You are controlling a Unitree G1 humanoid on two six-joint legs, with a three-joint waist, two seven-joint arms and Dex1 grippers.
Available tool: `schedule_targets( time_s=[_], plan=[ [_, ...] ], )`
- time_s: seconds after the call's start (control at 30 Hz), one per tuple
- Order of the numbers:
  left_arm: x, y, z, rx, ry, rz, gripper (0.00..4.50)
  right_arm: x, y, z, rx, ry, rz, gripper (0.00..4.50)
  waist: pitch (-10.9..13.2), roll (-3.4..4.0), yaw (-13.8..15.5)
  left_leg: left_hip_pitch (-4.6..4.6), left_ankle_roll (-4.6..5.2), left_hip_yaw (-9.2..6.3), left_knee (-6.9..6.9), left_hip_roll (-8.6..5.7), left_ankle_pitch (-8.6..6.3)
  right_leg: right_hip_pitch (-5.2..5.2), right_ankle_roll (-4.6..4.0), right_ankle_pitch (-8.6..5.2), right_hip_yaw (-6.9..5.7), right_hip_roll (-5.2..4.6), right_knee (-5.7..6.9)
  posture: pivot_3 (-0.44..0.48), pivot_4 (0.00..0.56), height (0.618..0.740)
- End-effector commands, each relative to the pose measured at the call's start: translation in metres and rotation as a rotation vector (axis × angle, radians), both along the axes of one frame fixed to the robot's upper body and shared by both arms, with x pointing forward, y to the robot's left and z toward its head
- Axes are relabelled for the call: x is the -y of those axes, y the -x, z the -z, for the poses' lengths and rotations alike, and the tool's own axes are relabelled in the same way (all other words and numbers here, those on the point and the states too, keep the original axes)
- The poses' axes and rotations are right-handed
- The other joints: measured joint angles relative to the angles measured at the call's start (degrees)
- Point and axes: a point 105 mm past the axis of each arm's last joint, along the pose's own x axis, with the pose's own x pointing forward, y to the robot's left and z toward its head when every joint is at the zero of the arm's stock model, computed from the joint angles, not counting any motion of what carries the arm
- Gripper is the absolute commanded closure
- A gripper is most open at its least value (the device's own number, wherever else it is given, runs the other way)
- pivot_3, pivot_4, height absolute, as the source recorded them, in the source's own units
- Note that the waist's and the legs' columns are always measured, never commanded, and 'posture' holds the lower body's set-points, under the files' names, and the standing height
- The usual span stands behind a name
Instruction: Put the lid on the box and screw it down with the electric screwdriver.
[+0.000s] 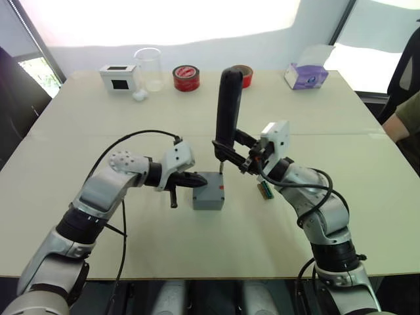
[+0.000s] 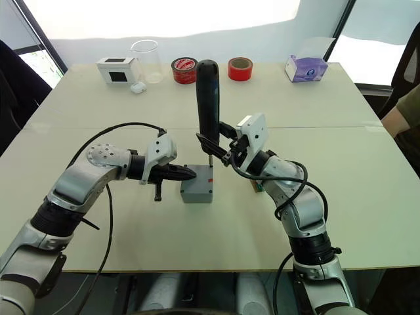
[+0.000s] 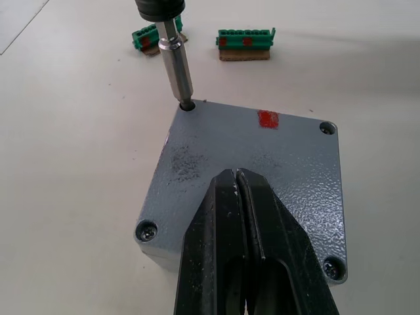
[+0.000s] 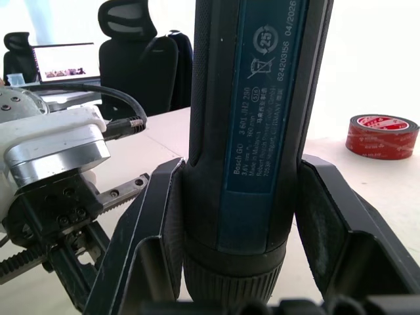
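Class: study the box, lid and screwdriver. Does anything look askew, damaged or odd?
Nothing stands out. The lid sits square on the box, the screwdriver stands upright with its bit in a corner hole, and the shut left gripper rests on the lid.

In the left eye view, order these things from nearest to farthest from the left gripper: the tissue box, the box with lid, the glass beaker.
1. The box with lid, touching the left gripper.
2. The glass beaker, at the table's far edge.
3. The tissue box, at the far right.

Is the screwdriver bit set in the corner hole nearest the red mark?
No: the bit sits in the lid's other far corner hole, while the hole nearest the red mark stands free.
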Motion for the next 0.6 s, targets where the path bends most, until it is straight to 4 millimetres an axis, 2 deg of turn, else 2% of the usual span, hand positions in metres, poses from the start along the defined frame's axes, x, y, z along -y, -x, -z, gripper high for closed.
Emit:
schedule_targets(
  time_s=[0.03,0.2,0.43,0.6],
  plan=[
    [-0.003,0.0,0.007,-0.008,-0.026,-0.004,4.5,-0.004,0.0,0.034,-0.138,0.065,0.0,2.7,0.0,-0.01,0.0,0.15,0.03,0.01,-0.01,0.0,-0.02,0.12,-0.04,-0.03,0.0,0.0,-0.04,0.0,0.15,0.74],
    [-0.005,-0.001,0.011,-0.014,-0.036,-0.009,4.5,-0.009,0.004,0.045,-0.17,0.085,-0.005,2.7,-0.1,-0.02,0.0,0.62,0.03,0.0,-0.13,0.01,-0.04,0.53,-0.12,-0.09,0.01,-0.01,-0.07,0.0,0.15,0.74],
    [-0.004,-0.001,0.012,-0.016,-0.044,-0.003,4.5,-0.009,0.0,0.062,-0.23,0.136,0.034,2.7,-0.3,-0.07,0.0,0.67,0.03,0.0,-0.15,0.03,-0.05,0.55,-0.14,-0.11,0.01,-0.02,-0.06,0.0,0.15,0.74],
    [-0.005,0.0,0.016,-0.018,-0.059,-0.009,4.5,-0.014,0.0,0.061,-0.233,0.124,0.04,2.7,-0.7,-0.08,0.0,0.71,0.03,-0.01,-0.19,0.03,-0.05,0.57,-0.17,-0.13,0.01,-0.02,-0.07,0.0,0.15,0.74]
  ],
)
